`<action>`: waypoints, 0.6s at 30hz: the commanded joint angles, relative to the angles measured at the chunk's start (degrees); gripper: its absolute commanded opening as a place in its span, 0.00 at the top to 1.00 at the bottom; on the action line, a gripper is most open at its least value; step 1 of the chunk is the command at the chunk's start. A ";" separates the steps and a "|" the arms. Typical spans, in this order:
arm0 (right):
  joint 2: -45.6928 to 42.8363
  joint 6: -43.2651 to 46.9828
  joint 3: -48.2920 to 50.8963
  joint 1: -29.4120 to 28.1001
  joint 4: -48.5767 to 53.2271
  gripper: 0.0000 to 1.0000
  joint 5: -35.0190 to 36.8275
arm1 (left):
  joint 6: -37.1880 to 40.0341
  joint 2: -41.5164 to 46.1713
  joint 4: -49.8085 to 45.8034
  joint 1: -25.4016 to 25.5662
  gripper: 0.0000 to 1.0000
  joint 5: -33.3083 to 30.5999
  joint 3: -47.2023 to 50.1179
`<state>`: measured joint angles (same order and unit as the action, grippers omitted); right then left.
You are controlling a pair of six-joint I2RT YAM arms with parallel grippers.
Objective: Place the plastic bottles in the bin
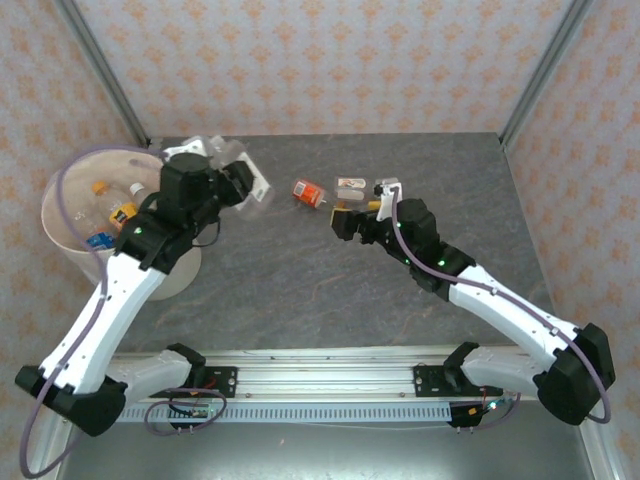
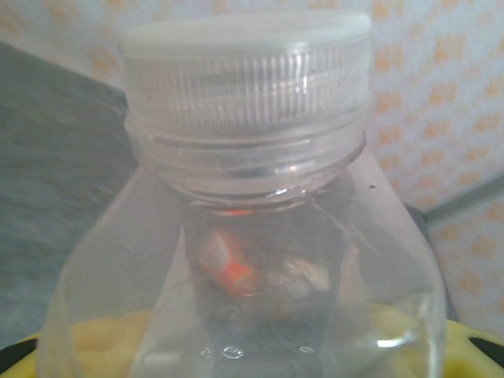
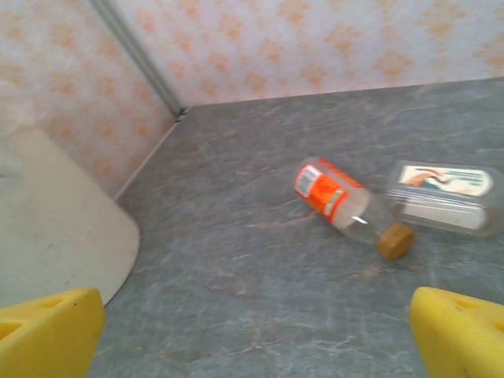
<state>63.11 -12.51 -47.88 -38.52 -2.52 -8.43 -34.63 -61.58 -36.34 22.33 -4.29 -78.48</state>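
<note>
A clear plastic bottle (image 2: 252, 260) with a white cap (image 2: 244, 47) sits between the yellow fingers (image 2: 16, 352) of my left gripper (image 2: 252, 350), which is opening. From above, that gripper (image 1: 235, 178) has the bottle (image 1: 248, 168) just right of the bin (image 1: 60, 245), a pale round bucket holding several bottles (image 1: 110, 212). An orange-labelled bottle (image 3: 335, 193) with a brown cap lies on the table beside a clear bottle with a white label (image 3: 445, 197). My right gripper (image 3: 252, 339) stands open and empty just short of them, with its yellow fingers (image 3: 47, 331) wide apart. From above, the right gripper (image 1: 360, 210) is close in front of those two bottles (image 1: 308, 192).
The grey stone-patterned table (image 1: 300, 280) is walled by patterned panels at the back and sides. The bin's pale wall (image 3: 55, 228) shows at the left of the right wrist view. A metal rail (image 1: 320, 385) carrying both arm bases runs along the near edge.
</note>
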 commanded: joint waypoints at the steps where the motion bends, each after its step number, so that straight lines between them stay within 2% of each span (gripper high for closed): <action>1: -1.46 -1.97 1.12 0.03 0.85 0.01 9.22 | 2.60 4.86 -5.13 -0.43 0.46 -13.93 -2.64; 5: -1.81 -1.93 0.34 0.02 4.35 0.01 11.73 | 5.30 9.80 -5.87 -0.53 0.45 -26.63 -2.10; 9: -1.92 -2.30 0.58 0.03 5.23 0.01 13.03 | 8.64 10.10 -8.92 -2.50 0.45 -37.39 -4.39; 10: -1.85 -2.55 0.74 0.03 5.20 0.01 13.15 | 8.25 9.65 -10.37 -4.18 0.45 -36.66 -5.41; 12: -1.86 -2.97 0.93 0.03 5.34 0.01 13.41 | 7.63 8.02 -13.34 -9.67 0.44 -28.54 -8.35; 16: -1.85 -3.42 1.37 0.03 5.74 0.01 13.83 | 7.98 3.29 -19.77 -20.48 0.44 -17.97 -13.45; 18: -1.85 -3.45 1.40 0.03 6.04 0.01 14.05 | 8.60 1.57 -20.16 -28.02 0.44 -8.48 -14.34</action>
<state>62.50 -15.11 -47.27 -38.52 2.33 3.51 -27.70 -57.56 -50.87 0.86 -24.18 -91.15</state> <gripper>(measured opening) 0.993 0.565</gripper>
